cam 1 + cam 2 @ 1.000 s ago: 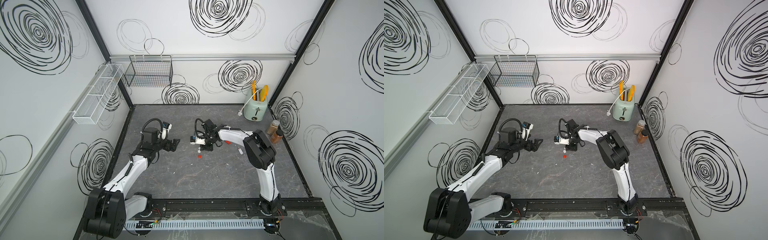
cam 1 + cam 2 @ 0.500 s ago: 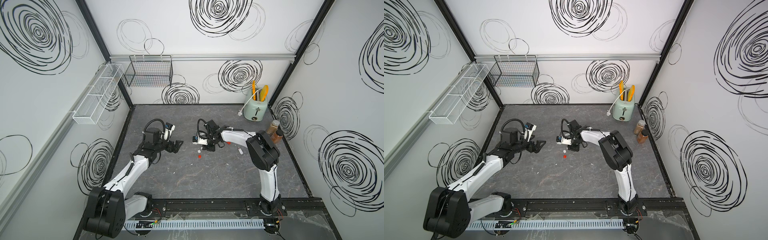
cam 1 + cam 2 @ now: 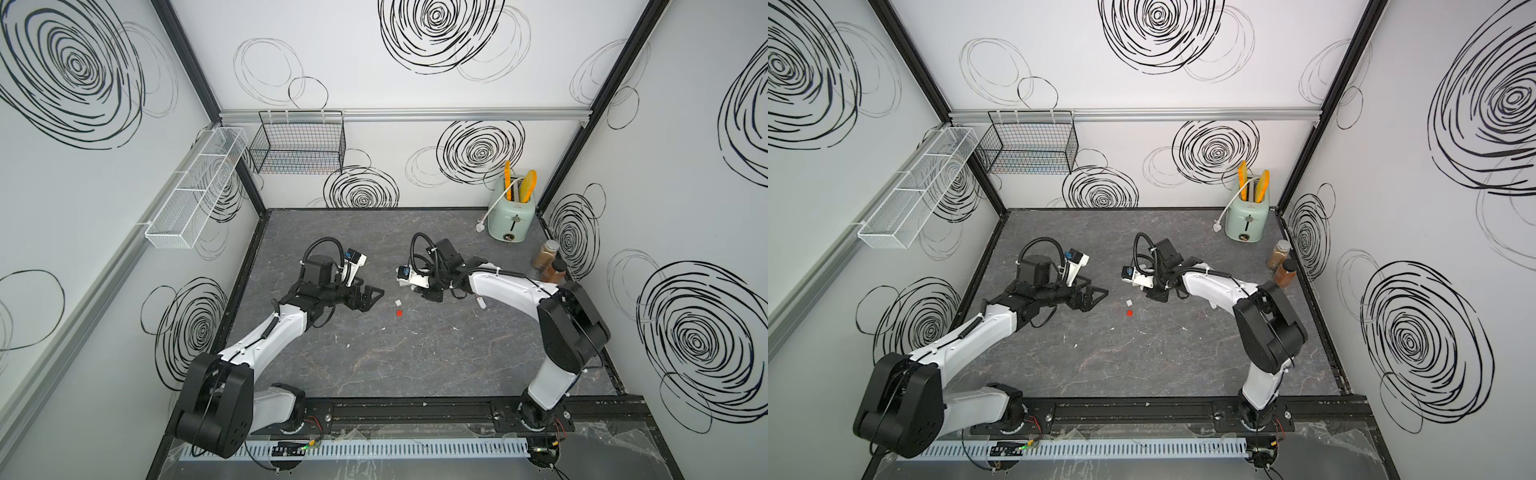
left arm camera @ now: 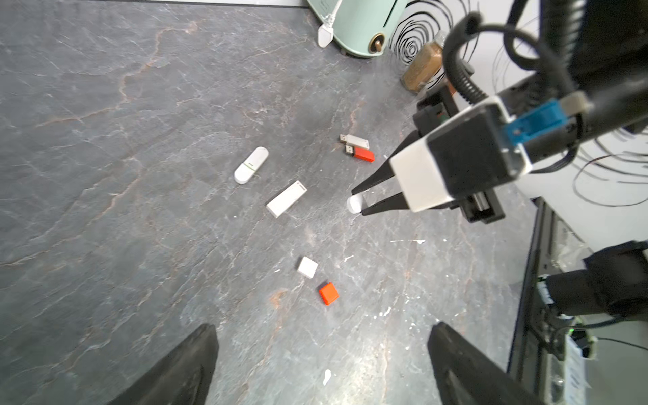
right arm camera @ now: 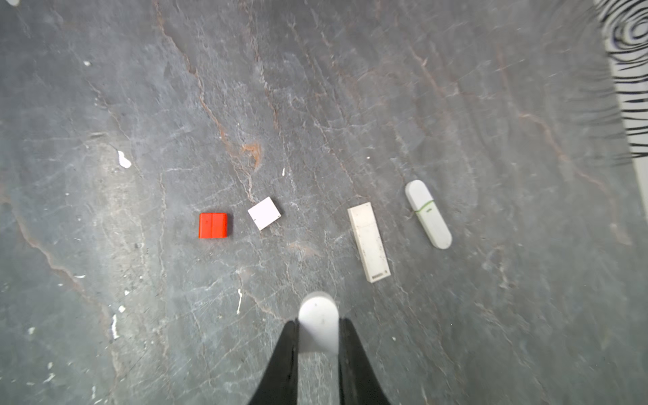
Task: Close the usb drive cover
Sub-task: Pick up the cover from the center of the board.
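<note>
Grey marbled tabletop (image 3: 415,365) (swirl-patterned walls (image 3: 374,62))

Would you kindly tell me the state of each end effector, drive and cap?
Left end effector: open.
Right end effector: shut on rounded white piece.
Red cap: off, loose.
White square cap: off, loose.
Red drive: uncapped.
Small white drive: uncapped.
Rectangular white drive: closed.
Rounded white drive: closed.

- table (image 5: 456,87): dark grey, rust-veined
- red cap (image 5: 213,225); white square cap (image 5: 264,213)
- rounded cap (image 5: 317,322): seemingly white, blurred
- toaster (image 3: 512,216): mint green
- walls (image 3: 374,83): white, black swirls
</note>
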`<state>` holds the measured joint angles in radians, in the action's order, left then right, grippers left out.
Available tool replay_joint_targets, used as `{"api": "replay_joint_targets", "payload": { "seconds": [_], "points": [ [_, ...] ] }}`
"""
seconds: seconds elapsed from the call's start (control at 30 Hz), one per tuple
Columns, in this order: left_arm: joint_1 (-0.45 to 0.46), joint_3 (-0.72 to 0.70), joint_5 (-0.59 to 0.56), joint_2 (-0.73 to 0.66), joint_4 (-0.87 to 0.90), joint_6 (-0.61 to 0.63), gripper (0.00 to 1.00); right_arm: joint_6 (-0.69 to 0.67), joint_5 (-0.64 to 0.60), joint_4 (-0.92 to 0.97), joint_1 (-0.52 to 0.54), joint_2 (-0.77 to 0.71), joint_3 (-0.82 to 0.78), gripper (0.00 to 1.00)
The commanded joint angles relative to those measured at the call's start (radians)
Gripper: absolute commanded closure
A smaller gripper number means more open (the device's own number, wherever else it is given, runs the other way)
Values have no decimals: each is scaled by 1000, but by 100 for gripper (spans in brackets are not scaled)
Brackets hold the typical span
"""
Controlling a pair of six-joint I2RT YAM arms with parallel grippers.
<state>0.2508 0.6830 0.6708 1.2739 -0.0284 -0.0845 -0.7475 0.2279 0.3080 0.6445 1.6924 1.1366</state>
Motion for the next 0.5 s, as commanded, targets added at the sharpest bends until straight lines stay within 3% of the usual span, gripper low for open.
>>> {"api": "replay_joint_targets", "payload": {
  "seconds": [0.0, 0.23, 0.47],
  "points": [
    [1, 33, 145, 38, -95, -121, 2, 57, 19, -114, 32, -85, -80, 83],
    [-10, 35, 288, 100, -197, -274, 3, 208, 46, -395, 88, -253, -304, 83],
    [12, 32, 335, 127, -234, -305, 13, 285, 17, -607, 139, -310, -422, 83]
  ]
}}
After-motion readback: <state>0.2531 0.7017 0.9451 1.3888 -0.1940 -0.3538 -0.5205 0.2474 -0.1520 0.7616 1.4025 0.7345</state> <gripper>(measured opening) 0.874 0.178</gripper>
